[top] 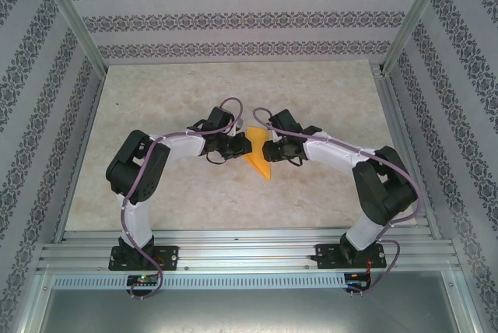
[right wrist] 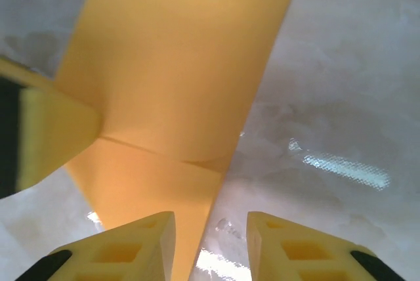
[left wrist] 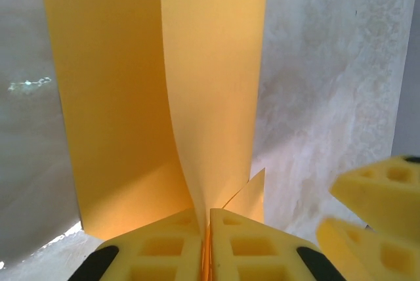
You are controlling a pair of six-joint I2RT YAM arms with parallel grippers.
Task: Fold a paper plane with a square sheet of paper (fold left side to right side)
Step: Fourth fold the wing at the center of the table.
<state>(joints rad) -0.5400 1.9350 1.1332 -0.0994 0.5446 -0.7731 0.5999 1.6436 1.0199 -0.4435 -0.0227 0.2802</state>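
Above table (top: 156, 185), one sheet (top: 257, 159), left gripper (left wrist: 207, 222) pinching, right gripper (right wrist: 210, 222) seemingly parted.

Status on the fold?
Left gripper shut on the sheet. Right gripper open at its edge. Sheet creased, curling up off table. Nothing blocking.

A pale, marble-patterned beige tabletop (top: 233, 201) sits between white walls banded with grey floral wallpaper (top: 233, 6), framed by silver aluminium corner posts (top: 72, 18) and ribbed aluminium rails (top: 249, 241) along its near edge, under soft, even light.
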